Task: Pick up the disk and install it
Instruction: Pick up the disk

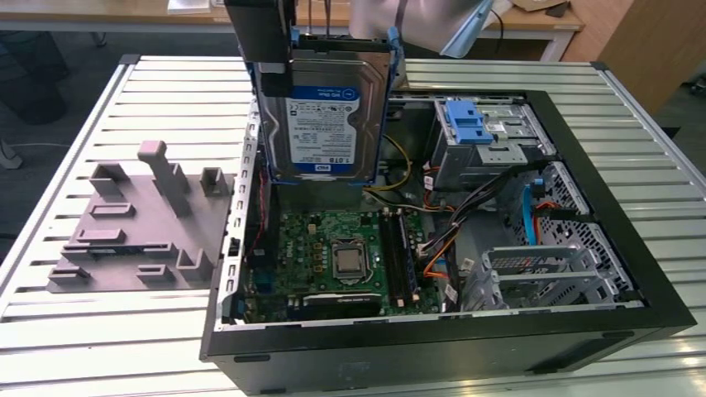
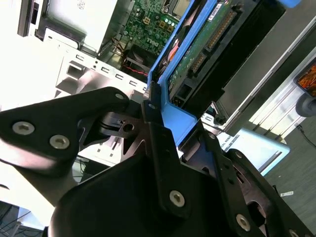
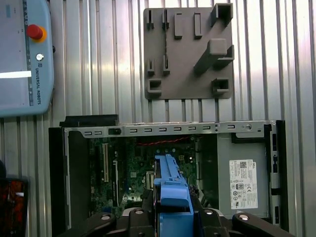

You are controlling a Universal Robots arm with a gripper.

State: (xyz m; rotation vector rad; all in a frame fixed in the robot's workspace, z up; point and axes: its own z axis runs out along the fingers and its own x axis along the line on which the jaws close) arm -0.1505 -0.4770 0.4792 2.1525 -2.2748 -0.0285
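The black gripper (image 2: 174, 123) has its jaws pinched tight on one end of the blue plastic bracket that frames the disk (image 1: 326, 107), a flat rectangular silver metal hard drive with a white-and-blue label. The disk hangs upright from the jaws, in the air over the open black computer case (image 1: 601, 331), which lies on its side on a slatted metal table (image 1: 662, 198). In the second wrist view the drive's bare circuit board and connector edge (image 2: 207, 44) run away from the jaws.

Straight beneath the jaws lies the green motherboard (image 1: 331, 256) with its square processor socket. In the first wrist view the large grey box-shaped power supply (image 3: 244, 182) with a white sticker sits just beside the line of the jaws. The silver metal drive cage (image 1: 485, 132) with blue latches stands well apart from the jaws, towards the exterior view's right. A tangle of orange, yellow and black cables (image 1: 441, 207) spreads across the case floor between the jaws and that cage, and a blue flat cable (image 1: 530, 211) runs further off.

Outside the case, past its wall from the jaws, a grey plastic fixture plate (image 1: 132, 231) with upright pegs and slots rests on the table. A pale grey teach pendant (image 3: 22, 54) with a red button lies beyond it.
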